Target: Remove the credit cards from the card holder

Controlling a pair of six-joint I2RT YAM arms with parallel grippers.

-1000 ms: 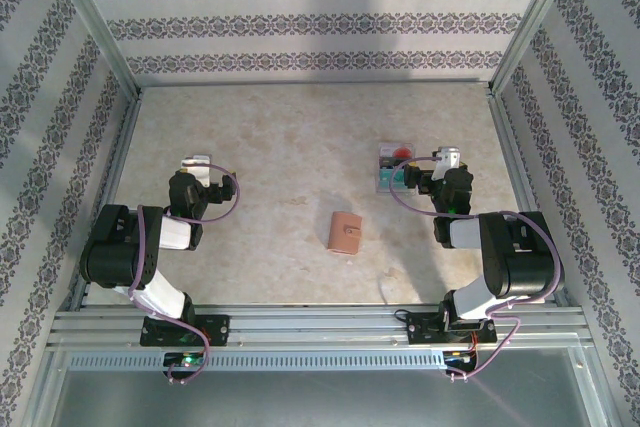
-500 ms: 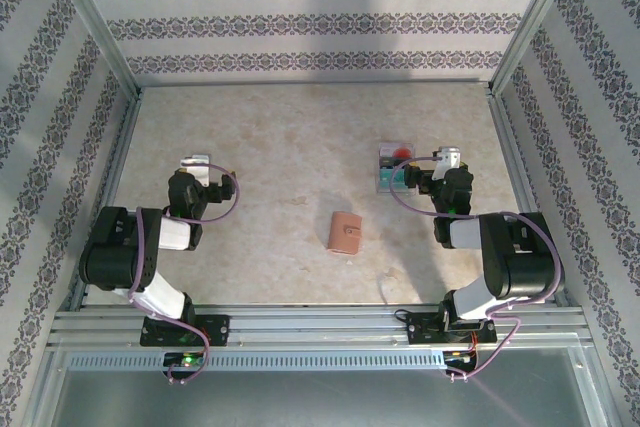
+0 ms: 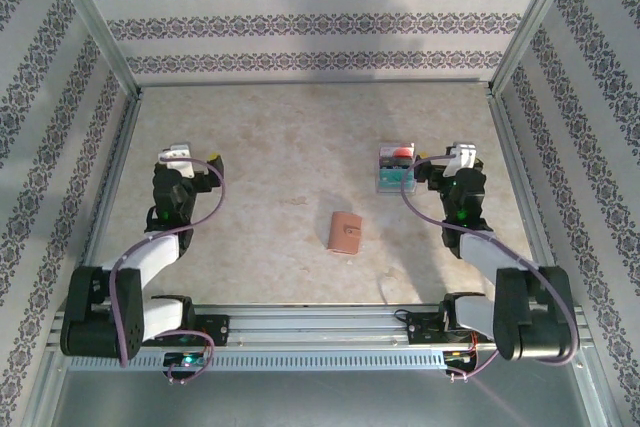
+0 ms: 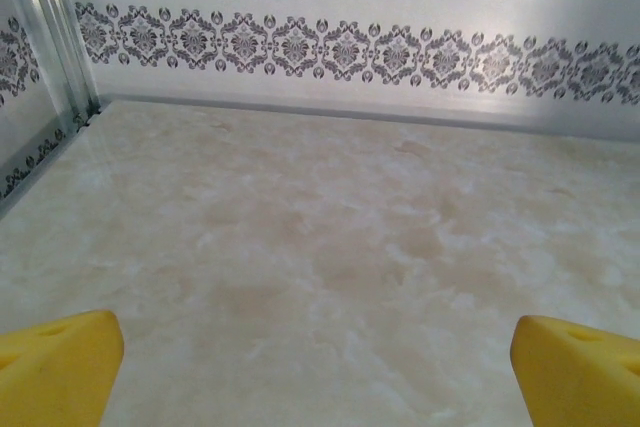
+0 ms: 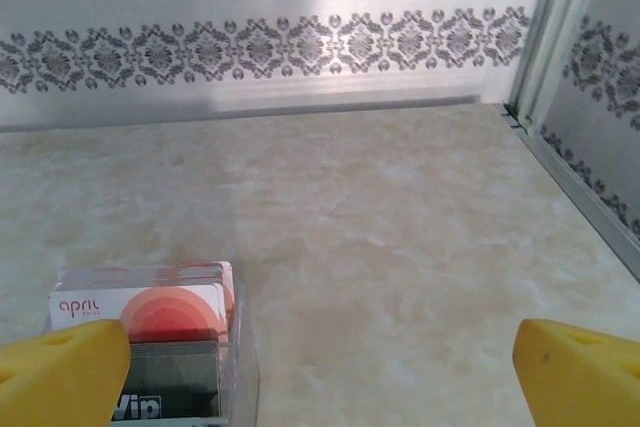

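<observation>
Card holder (image 3: 347, 231) lies shut and flat on the worktop (image 3: 280, 137), a small pink wallet apart from everything else. Its long axis runs roughly from the near edge toward the back wall, tilted a little. Whether any cards sit inside it cannot be told while it is folded.

Beyond the card holder and a little to its right, some credit cards (image 3: 396, 173) rest in a clear tray (image 5: 243, 357). In the right wrist view those credit cards (image 5: 150, 315) show an orange-red face on top and a dark grey one beneath.

Farther right of the card holder, just past that tray, hangs the right end effector (image 3: 440, 154), fingers spread wide apart and gripping nothing; its wrist view (image 5: 320, 377) shows part of the tray and bare worktop between the yellow tips. Beyond and well to the left of the card holder is the left end effector (image 3: 195, 155), likewise spread and empty (image 4: 318, 377).

From the right end effector, the card holder lies nearer to the arm bases and to the left. That arm looks the closer of the two, so it would likely reach back and inward, with the left coming across to steady or open the fold.
</observation>
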